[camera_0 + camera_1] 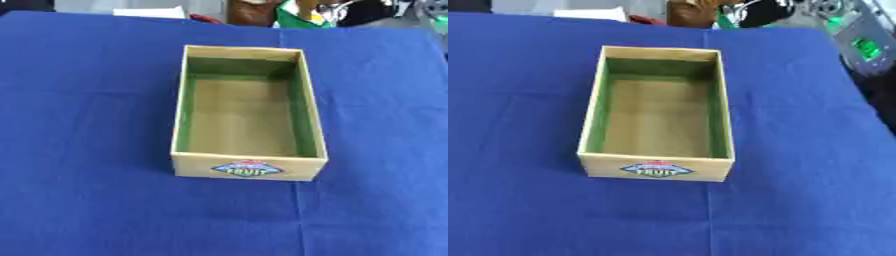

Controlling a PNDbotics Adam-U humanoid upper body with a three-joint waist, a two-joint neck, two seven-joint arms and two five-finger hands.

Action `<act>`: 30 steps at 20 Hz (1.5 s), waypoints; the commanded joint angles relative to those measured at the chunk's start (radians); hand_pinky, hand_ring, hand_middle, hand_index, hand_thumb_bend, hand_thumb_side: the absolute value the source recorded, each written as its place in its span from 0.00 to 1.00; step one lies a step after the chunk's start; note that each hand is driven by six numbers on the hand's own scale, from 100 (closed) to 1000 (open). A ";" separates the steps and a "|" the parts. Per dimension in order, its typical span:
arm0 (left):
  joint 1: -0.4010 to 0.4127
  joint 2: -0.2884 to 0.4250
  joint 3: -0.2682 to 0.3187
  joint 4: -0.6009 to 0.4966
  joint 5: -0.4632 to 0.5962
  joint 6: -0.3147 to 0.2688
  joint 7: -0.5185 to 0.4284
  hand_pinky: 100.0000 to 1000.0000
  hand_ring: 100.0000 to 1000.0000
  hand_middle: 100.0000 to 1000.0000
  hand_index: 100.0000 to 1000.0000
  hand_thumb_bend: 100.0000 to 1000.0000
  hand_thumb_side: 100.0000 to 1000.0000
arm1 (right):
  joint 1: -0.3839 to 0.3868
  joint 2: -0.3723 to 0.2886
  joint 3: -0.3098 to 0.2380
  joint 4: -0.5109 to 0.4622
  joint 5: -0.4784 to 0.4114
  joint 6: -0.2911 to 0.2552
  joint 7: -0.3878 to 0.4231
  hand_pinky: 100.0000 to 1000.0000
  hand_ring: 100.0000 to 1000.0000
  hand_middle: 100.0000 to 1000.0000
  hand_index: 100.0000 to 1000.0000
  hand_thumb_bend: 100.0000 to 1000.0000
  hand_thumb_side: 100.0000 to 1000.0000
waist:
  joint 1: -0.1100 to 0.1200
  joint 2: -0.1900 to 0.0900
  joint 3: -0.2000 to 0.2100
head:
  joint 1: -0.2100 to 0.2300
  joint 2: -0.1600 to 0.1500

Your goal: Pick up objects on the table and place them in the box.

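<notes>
- Blue cloth (pixel 87 100) spread across whole table, creased near centre.
- Open cardboard box (pixel 179 105) upright at middle of cloth, green inner walls, tan floor, "FRUIT" label (pixel 248 169) on near wall.
- One hand partly in sight at top right edge; state impossible to tell.

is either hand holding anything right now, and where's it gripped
Nothing is seen held: only part of one robot hand shows, at the top right edge. Only the open box sits on the blue cloth, and nothing shows inside it.

An open cardboard box (pixel 655 171) sits on a blue tablecloth (pixel 798 150).
</notes>
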 commanded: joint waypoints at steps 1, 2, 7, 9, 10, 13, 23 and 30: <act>-0.011 0.015 -0.001 -0.017 0.003 -0.002 -0.004 0.47 0.52 0.54 0.71 0.00 0.39 | -0.008 0.001 0.010 -0.034 -0.016 0.023 0.003 0.68 0.57 0.53 0.59 0.00 0.24 | 0.004 -0.024 0.001 | -0.006 0.000; -0.012 0.014 -0.001 -0.017 0.003 -0.002 -0.004 0.47 0.52 0.54 0.71 0.00 0.39 | -0.005 0.004 0.017 -0.041 -0.020 0.030 0.003 0.68 0.57 0.53 0.59 0.00 0.24 | 0.004 -0.023 0.001 | -0.006 -0.002; -0.014 0.012 -0.004 -0.017 0.005 -0.001 -0.006 0.47 0.52 0.54 0.71 0.00 0.38 | 0.006 0.013 0.055 -0.085 -0.033 0.065 0.003 0.67 0.57 0.52 0.58 0.00 0.24 | 0.001 -0.019 0.001 | -0.002 -0.006; -0.015 0.010 -0.005 -0.017 0.005 -0.001 -0.007 0.47 0.52 0.54 0.71 0.00 0.38 | 0.009 0.021 0.068 -0.100 -0.041 0.080 0.002 0.67 0.57 0.52 0.58 0.00 0.24 | -0.001 -0.019 0.001 | -0.001 -0.007; -0.015 0.010 -0.006 -0.017 0.006 -0.001 -0.008 0.47 0.52 0.54 0.71 0.00 0.38 | 0.009 0.025 0.075 -0.104 -0.044 0.086 0.004 0.67 0.57 0.51 0.58 0.00 0.24 | -0.002 -0.018 0.001 | -0.001 -0.008; -0.016 0.008 -0.007 -0.017 0.007 -0.001 -0.009 0.47 0.52 0.54 0.71 0.00 0.38 | 0.010 0.044 0.100 -0.106 -0.051 0.102 0.018 0.67 0.57 0.51 0.58 0.00 0.24 | -0.005 -0.018 0.001 | -0.001 -0.008; -0.018 0.004 -0.014 -0.017 0.012 -0.001 -0.015 0.47 0.52 0.53 0.71 0.00 0.37 | 0.011 0.152 0.176 -0.007 -0.020 0.140 0.017 0.66 0.57 0.50 0.58 0.00 0.26 | -0.010 -0.014 0.008 | -0.009 -0.014; -0.017 0.004 -0.016 -0.017 0.013 0.002 -0.020 0.47 0.52 0.53 0.71 0.00 0.37 | -0.047 0.174 0.230 0.065 0.002 0.087 0.085 0.66 0.57 0.51 0.58 0.00 0.27 | -0.013 -0.014 0.004 | -0.010 -0.014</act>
